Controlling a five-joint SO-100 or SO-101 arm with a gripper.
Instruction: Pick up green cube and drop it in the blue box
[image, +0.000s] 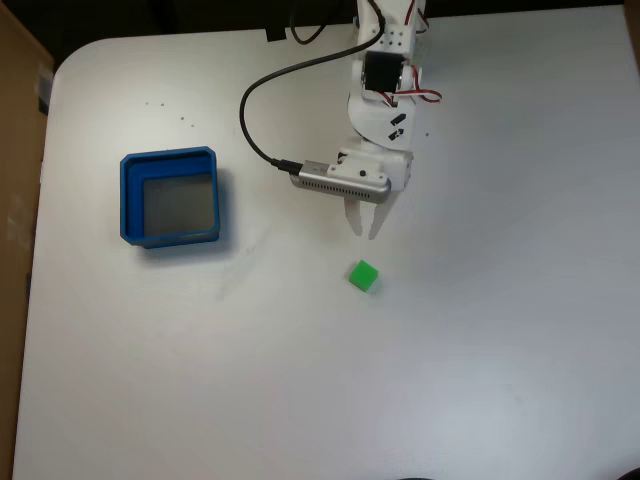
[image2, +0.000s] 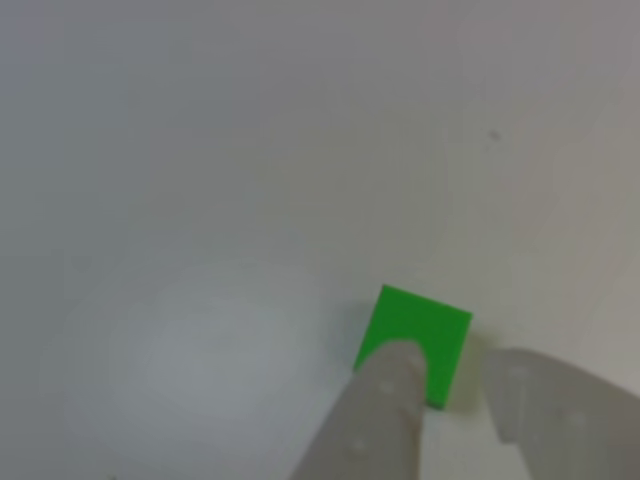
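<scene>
- Green cube (image: 364, 276) lies on the white counter (image: 500, 330), a little below the middle of your fixed view, resting flat and turned slightly askew to the picture edges.
- Your jaws hang just above it in that view, the fingertips (image: 357, 226) pointing down the picture toward the cube; a strip of bare counter shows between tips and cube, so they are apart there.
- You can see the two white fingers narrowly parted, with nothing between them: the jaws are open by a small gap and hold nothing.
- From the other view, the cube (image2: 428, 335) sits low and right of centre, with one finger (image2: 385, 420) rising from the bottom edge and overlapping the cube's near left corner.
- The second finger (image2: 545, 405) stands to the right of the cube in that same view, just beside its near right corner; whether either finger touches the cube you cannot tell from here.
- The cube lies mostly beyond the fingertips rather than between them.
- The blue box (image: 128, 196) sits well to the left of the cube in your fixed view and a little farther up, its grey floor bare.
- A black cable (image: 252, 128) loops across the counter from the top edge to the grey camera housing (image: 340, 181) mounted on the white arm (image: 385, 95).
</scene>
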